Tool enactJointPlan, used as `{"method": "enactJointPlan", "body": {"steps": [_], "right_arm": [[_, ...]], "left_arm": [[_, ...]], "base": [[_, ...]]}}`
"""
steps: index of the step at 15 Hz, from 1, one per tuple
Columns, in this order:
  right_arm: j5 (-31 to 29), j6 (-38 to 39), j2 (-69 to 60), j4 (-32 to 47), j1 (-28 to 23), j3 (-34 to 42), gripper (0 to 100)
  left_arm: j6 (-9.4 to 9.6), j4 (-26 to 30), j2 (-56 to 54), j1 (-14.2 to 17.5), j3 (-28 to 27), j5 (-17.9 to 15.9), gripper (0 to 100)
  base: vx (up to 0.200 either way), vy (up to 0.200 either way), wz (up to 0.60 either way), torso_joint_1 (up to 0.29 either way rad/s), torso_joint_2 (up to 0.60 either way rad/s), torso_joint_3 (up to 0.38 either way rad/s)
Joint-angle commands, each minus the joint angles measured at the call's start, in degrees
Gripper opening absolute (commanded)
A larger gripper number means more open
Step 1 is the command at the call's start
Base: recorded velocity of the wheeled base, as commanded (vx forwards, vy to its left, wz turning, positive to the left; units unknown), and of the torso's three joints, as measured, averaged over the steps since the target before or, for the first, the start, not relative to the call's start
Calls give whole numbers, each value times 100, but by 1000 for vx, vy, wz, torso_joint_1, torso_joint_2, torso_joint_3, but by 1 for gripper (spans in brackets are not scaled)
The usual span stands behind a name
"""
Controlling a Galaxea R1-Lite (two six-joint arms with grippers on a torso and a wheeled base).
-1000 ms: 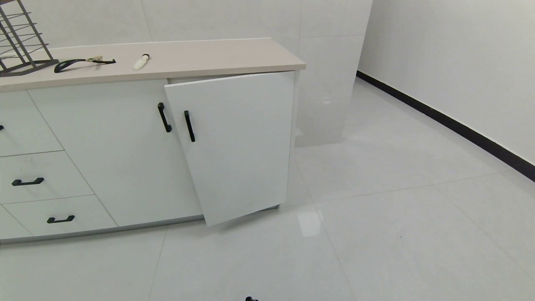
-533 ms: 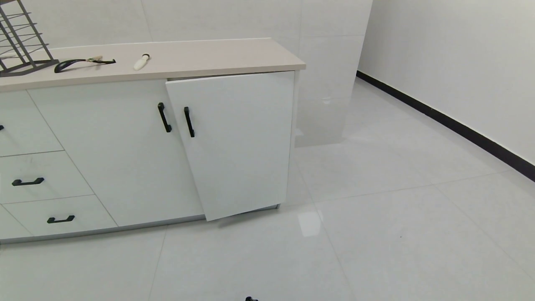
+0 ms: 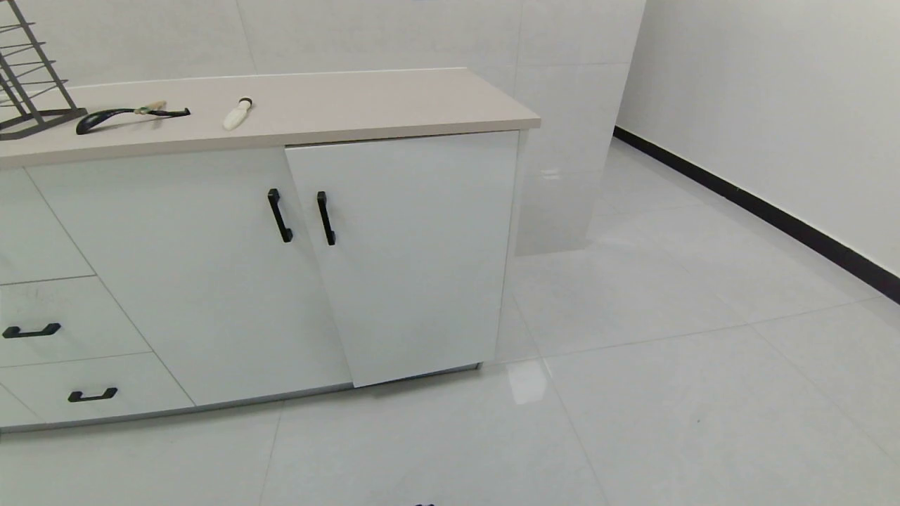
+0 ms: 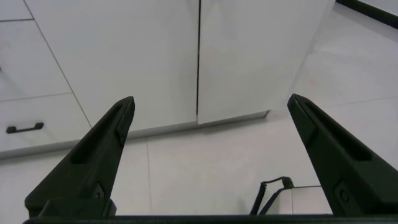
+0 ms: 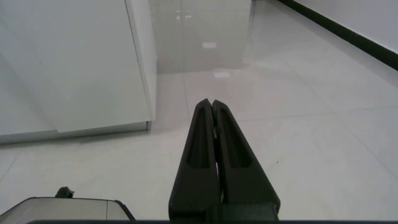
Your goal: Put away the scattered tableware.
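Ladle [image 3: 90, 122] on countertop [image 3: 365, 98] (white tiled floor [image 3: 668, 365])

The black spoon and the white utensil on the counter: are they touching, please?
Apart; the head view shows bare counter between black spoon and white utensil.

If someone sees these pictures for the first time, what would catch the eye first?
Most likely the white cabinet with two black door handles, mid head view. On the beige countertop above, toward the left, a black ladle and a small white-handled utensil lie near a dark wire rack. The left gripper is wide open, the right gripper shut.
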Motion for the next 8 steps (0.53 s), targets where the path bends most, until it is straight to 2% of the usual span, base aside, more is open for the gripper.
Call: {"method": "enactJointPlan", "body": {"steps": [1, 8], "right_arm": [[2, -1, 18, 0, 2, 0, 0], [2, -1, 18, 0, 2, 0, 0]], "left_arm": [[3, 0, 8, 13, 1, -1, 100], [3, 0, 8, 13, 1, -1, 100]], "base": [[0, 200, 0, 2, 2, 7], [0, 200, 0, 4, 1, 3]]}}
